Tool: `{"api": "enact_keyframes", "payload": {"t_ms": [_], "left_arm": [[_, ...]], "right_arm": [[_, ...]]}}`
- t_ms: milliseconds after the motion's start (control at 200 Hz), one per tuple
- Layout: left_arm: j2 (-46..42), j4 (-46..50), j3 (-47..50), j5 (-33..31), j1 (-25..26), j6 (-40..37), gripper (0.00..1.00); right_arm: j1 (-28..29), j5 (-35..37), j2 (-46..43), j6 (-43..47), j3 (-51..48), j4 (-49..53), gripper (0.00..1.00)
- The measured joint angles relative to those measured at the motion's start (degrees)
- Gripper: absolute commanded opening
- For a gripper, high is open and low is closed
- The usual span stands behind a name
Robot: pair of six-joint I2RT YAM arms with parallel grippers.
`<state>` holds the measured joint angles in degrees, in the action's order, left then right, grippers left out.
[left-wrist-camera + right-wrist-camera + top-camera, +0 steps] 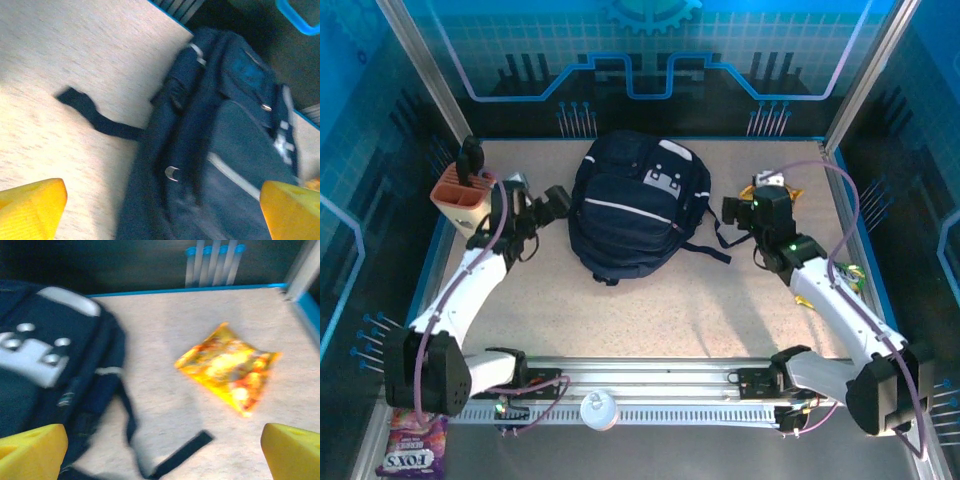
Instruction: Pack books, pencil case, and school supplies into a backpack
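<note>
Backpack (635, 205) is laid flat, front up, at the middle of the surface (670, 320) toward its far side, the grey patch (665, 180) turned to the back wall and a white stripe crossing the front. It is flanked by both arms: the left arm (470, 280) is reached in from the left and the right arm (830, 295) from the right, each wrist ending just beside the backpack's edge. Whether either touches the fabric cannot be told from above.

The left fingers (30, 210) are spread wide, seen as yellow tips at the two lower corners of the left wrist view, with nothing pinched between them. Beyond them are seen the backpack's side, a metal ring (171, 173) and a dark strap (97, 120) lying out across the surface. The right fingers (292, 450) are likewise spread wide and nothing is held. Ahead of them are seen the backpack's corner with the grey patch and a loose strap (180, 452) curled onto the surface.

A snack bag (227, 367), yellow-orange and crinkly, is seen flat on the surface to the right of the backpack, apart from it, near the back right corner. A knife block (460, 195), peach with a black handle standing out, is set at the left edge beside the left wrist. Both wrist views are blurred.
</note>
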<state>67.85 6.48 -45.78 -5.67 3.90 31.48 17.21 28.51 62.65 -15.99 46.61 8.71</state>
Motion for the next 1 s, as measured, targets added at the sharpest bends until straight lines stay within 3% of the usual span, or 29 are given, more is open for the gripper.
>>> {"api": "enact_keyframes", "payload": {"t_ms": [185, 385, 595, 810, 1000], "left_arm": [[-2.2, -12.5, 15.4, -12.1, 0.0, -7.9, 0.99], [-2.4, -25.2, 24.2, -17.9, 0.0, -16.7, 0.99], [6.1, -41.1, 25.7, -15.1, -1.1, -23.0, 0.99], [12.1, -49.3, 25.8, -9.5, -2.9, -26.2, 0.99], [17.6, -54.9, 25.8, -7.2, -3.7, -27.1, 0.99]], "right_arm": [[-3.5, 4.7, -2.9, 4.9, -16.5, -16.4, 1.0], [-7.8, 3.9, 1.9, 5.9, -22.2, -26.8, 1.0], [-8.6, 0.0, 12.1, 11.0, -27.2, -42.0, 1.0], [-9.5, -7.0, 19.8, 13.7, -28.6, -57.2, 1.0], [-9.8, -11.0, 23.1, 14.6, -28.9, -62.9, 1.0]]}}
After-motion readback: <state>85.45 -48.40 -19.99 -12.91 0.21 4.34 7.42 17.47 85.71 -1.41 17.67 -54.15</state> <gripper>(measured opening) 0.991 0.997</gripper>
